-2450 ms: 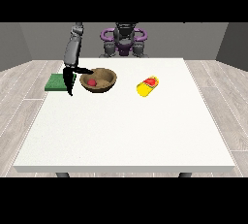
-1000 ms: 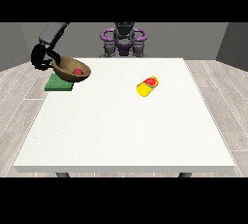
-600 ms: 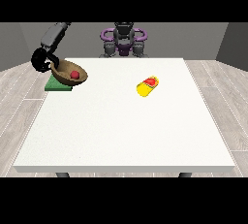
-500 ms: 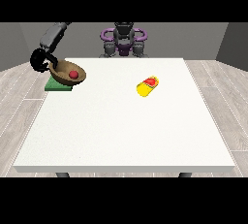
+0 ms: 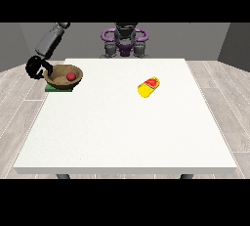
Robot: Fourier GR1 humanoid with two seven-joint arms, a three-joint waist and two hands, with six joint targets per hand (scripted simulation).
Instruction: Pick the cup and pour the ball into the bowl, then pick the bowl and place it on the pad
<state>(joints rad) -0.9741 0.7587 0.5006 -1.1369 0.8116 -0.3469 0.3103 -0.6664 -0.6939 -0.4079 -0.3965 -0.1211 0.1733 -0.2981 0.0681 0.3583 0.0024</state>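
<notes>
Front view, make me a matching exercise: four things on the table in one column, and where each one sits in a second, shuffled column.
Things:
1. ball
2. bowl
3. cup
4. pad

Places:
A. lying on its side on the bare table, right of centre
B. under the bowl at the table's left edge
C. inside the bowl
D. on the green pad, by the hand at the view's left

Pairs: 1-C, 2-D, 3-A, 4-B

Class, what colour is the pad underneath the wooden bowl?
Green: the pad peeks out beneath the bowl in the front view.
</notes>
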